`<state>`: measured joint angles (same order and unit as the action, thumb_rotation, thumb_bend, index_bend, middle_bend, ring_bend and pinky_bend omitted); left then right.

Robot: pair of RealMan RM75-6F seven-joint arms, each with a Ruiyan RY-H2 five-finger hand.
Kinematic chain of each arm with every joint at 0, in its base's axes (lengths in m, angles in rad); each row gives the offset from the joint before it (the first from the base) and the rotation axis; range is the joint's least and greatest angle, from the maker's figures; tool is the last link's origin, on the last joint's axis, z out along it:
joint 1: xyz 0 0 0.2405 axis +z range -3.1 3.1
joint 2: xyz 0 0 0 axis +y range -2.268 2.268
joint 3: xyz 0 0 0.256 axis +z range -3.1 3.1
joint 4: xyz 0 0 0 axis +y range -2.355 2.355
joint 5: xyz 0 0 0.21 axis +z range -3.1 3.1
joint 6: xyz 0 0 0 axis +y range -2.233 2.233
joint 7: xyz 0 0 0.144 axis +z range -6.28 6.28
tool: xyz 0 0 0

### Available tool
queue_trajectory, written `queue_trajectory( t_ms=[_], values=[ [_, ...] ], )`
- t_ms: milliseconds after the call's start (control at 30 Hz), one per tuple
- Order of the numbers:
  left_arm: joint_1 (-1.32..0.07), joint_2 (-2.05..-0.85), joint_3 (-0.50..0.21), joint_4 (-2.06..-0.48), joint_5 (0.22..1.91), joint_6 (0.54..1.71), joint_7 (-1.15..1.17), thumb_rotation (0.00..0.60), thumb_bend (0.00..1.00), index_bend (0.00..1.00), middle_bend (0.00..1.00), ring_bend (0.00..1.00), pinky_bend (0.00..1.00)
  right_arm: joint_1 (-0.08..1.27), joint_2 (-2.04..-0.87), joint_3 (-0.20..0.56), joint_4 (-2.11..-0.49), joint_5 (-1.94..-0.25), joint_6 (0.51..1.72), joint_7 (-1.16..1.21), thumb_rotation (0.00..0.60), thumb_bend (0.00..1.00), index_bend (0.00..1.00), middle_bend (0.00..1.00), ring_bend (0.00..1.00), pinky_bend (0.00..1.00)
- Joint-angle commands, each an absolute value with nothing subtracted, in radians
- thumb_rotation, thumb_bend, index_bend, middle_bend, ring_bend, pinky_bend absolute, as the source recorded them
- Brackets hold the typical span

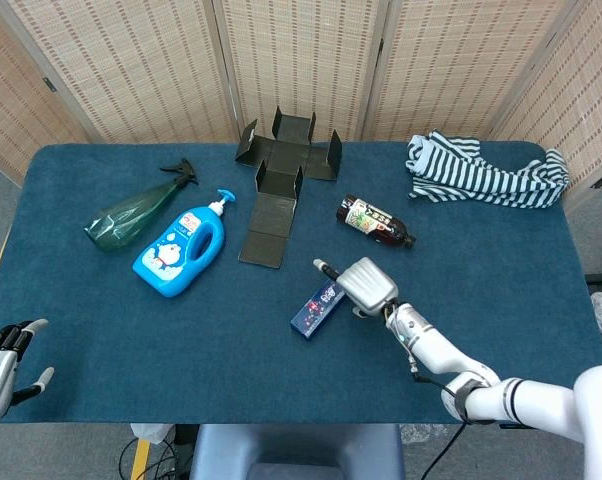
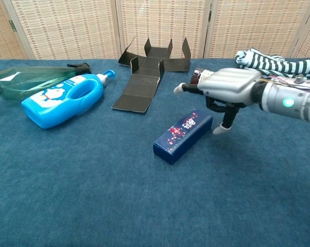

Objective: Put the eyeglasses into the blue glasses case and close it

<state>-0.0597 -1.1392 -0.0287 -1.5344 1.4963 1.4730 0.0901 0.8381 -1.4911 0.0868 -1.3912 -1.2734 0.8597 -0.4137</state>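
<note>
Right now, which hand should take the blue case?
Right. The right hand hovers open just beside the far end of the blue glasses case, not touching it. The left hand sits at the table's near-left edge, far from the case. No eyeglasses are visible in either view.

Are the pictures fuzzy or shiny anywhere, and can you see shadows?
Head view: sharp and evenly lit, with only faint shadows on the blue table. Chest view: also sharp; a soft shadow lies beside the blue case, the right hand has a pale sheen on its back, and the green bottle shows slight glare.
</note>
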Motion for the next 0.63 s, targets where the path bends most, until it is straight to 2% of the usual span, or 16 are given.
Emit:
queue_trajectory(
  t_ms=[33, 67, 167, 367, 500, 633],
  values=[
    [-0.072, -1.145, -0.043, -1.528, 1.489, 1.470, 0.102, 0.600, 0.30, 0.23, 0.26, 0.23, 0.30, 0.707, -1.394, 0.074, -1.476, -1.284, 1.059, -0.416, 0.600, 0.16, 0.00, 0.75, 0.88, 0.79],
    [-0.075, -1.148, -0.048, -1.529, 1.487, 1.471, 0.108, 0.600, 0.30, 0.23, 0.26, 0.23, 0.30, 0.682, -1.375, 0.072, -1.492, -1.283, 1.097, -0.415, 0.600, 0.17, 0.00, 0.72, 0.85, 0.78],
    [-0.087, -1.164, -0.062, -1.537, 1.484, 1.475, 0.139, 0.600, 0.30, 0.23, 0.26, 0.23, 0.30, 0.598, -1.310, 0.061, -1.551, -1.277, 1.203, -0.409, 0.600, 0.23, 0.05, 0.56, 0.67, 0.73],
    [-0.102, -1.194, -0.089, -1.565, 1.476, 1.498, 0.205, 0.600, 0.30, 0.23, 0.26, 0.23, 0.30, 0.420, -1.218, 0.020, -1.604, -1.298, 1.407, -0.336, 0.600, 0.24, 0.09, 0.39, 0.42, 0.58],
    [-0.108, -1.206, -0.099, -1.592, 1.476, 1.513, 0.246, 0.600, 0.30, 0.23, 0.26, 0.23, 0.30, 0.305, -1.177, -0.010, -1.621, -1.309, 1.516, -0.276, 0.600, 0.24, 0.10, 0.37, 0.37, 0.53],
    [-0.113, -1.214, -0.097, -1.615, 1.477, 1.513, 0.277, 0.600, 0.30, 0.23, 0.26, 0.23, 0.30, 0.238, -1.152, -0.030, -1.635, -1.316, 1.561, -0.246, 0.600, 0.24, 0.11, 0.37, 0.37, 0.53]
  ],
)
